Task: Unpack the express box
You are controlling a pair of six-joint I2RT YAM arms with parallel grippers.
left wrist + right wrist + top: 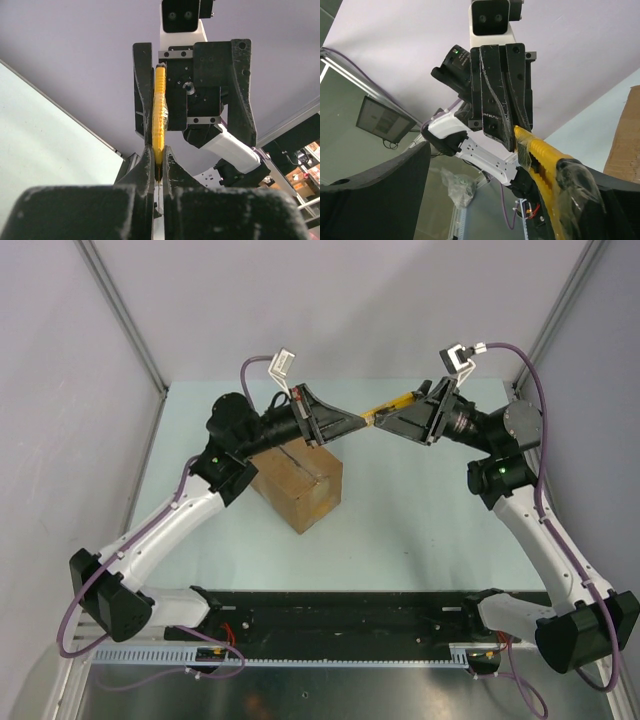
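The express box (298, 482) is a brown cardboard carton on the pale table, below my left arm, which hides its far part. Its edge also shows in the right wrist view (625, 140). Both grippers are raised above the table beyond the box and face each other. My left gripper (350, 423) (159, 150) is shut on one end of the yellow utility knife (392, 405) (159, 110). My right gripper (392, 422) (520, 170) is open around the other end, and the knife (545, 160) lies along one of its fingers.
The pale green table (420, 520) lies between grey walls with metal corner posts (120, 310). A black base rail (340, 615) runs along the near edge, where the arm bases stand.
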